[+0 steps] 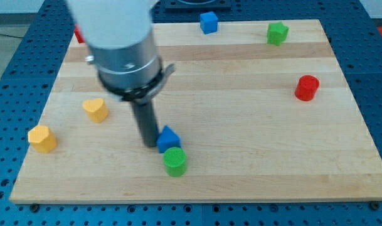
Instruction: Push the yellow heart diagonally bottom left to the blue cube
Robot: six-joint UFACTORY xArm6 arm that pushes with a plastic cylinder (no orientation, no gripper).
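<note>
Rod with my tip (150,144) down on the board, holding nothing, touching the left side of a blue block (169,137) above the green cylinder (175,161). Yellow heart (96,109) sits further left; blue cube (208,22) at top edge.

One camera looks down at a slant from beyond the wooden board's (241,125) bottom edge, taking in nearly all of it; my arm (118,44) looms close and blurred above my tip (150,145).
</note>
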